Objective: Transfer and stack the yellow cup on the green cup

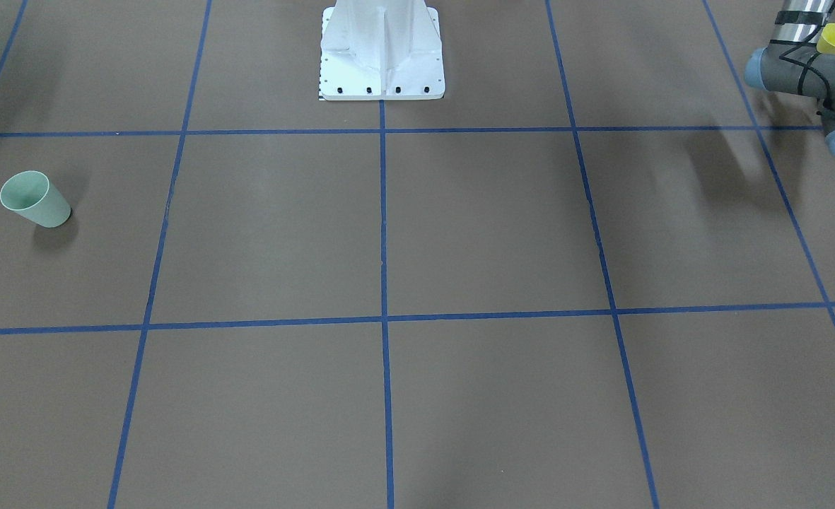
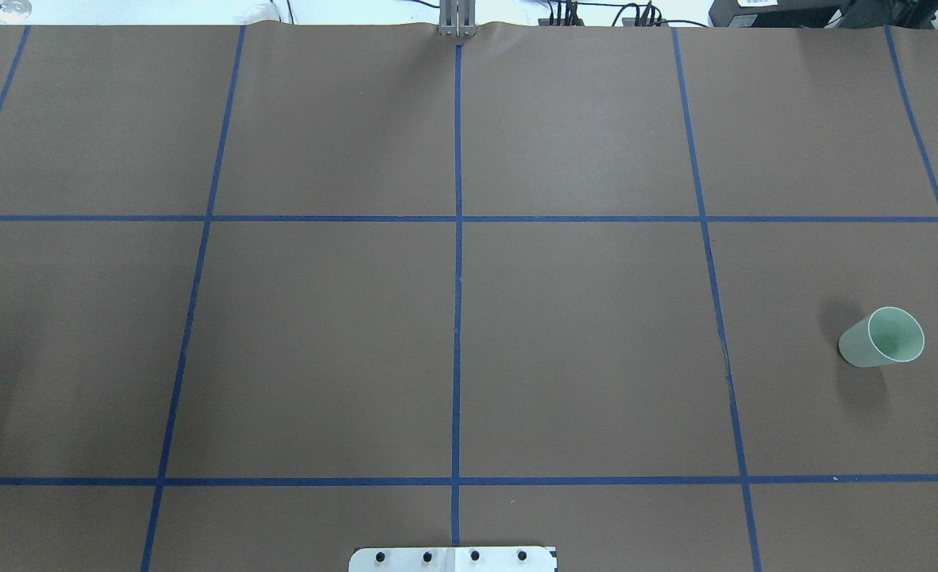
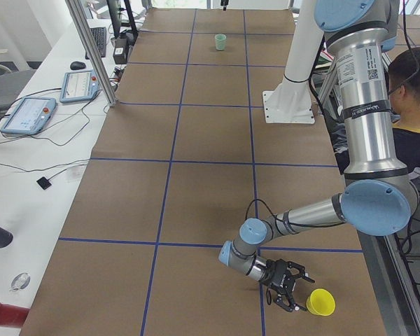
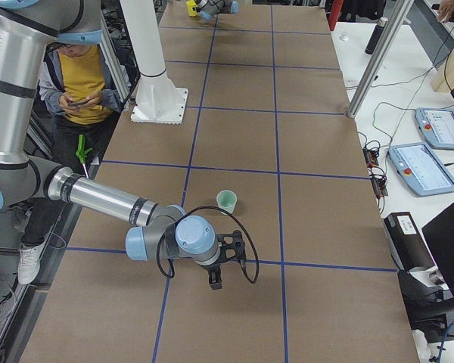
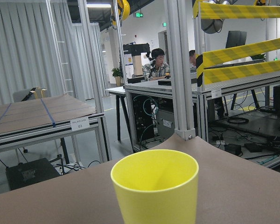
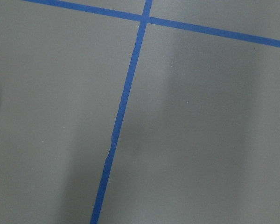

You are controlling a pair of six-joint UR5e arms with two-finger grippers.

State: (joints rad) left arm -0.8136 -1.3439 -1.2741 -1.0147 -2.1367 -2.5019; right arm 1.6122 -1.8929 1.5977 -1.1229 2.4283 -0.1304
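Yellow cup [image 5: 155, 186] stands just beside left claw [image 3: 296, 289], which is open and empty.

The middle of the table [image 2: 580, 357] is lying wide open from end to end, so that's the easy lane. Only the robot's white base [image 1: 382, 56] is sitting there, at the robot-side edge. The green cup [image 2: 882, 338] is standing upright near the robot's-right end. The right arm [image 4: 98, 198] is reaching in low between that cup and the end, near it but apart. In the robot-side corner at the robot's-left end, the left arm [image 3: 308, 211] is hanging low just beside the yellow cup [image 3: 320, 302]. An aluminium post [image 4: 380, 57] is standing at the far edge.
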